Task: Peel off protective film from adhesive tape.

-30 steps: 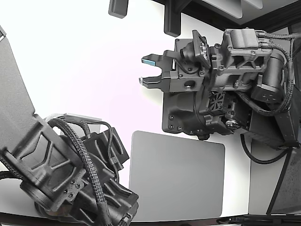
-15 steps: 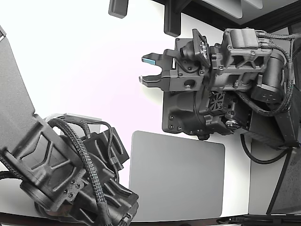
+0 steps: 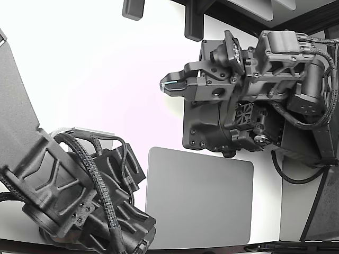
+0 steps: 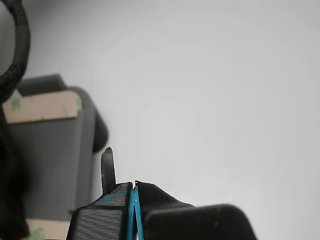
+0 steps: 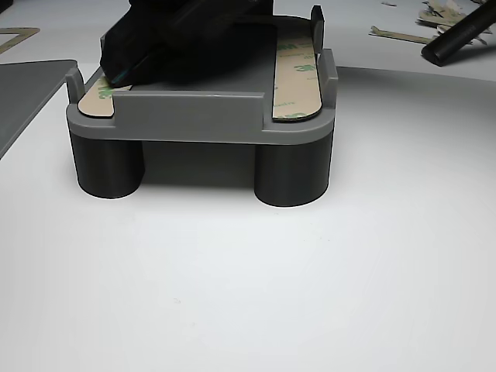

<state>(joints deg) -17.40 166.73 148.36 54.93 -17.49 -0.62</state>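
A dark grey fixture (image 5: 201, 116) carries two tan strips of adhesive tape with green print, one on its right rail (image 5: 298, 77) and one on its left rail (image 5: 97, 97). My gripper (image 5: 116, 76) sits off to the side of the fixture, its tips over the bare white table. In the exterior view the gripper (image 3: 165, 84) has its jaws together. The wrist view shows the blue pads of the gripper (image 4: 134, 195) pressed flat against each other, with no film visible between them. A tape strip (image 4: 42, 106) on the fixture lies beyond.
A second arm (image 3: 69, 185) fills the exterior view's lower left. A flat grey pad (image 3: 198, 196) lies beside the fixture (image 3: 204, 132). Tan paper scraps (image 5: 430, 15) and a black rod (image 5: 461, 35) lie behind the fixture. A small peg (image 4: 107, 170) stands near my fingertips.
The gripper's jaws were apart half a second ago and are now closed. The wrist has also rolled slightly.
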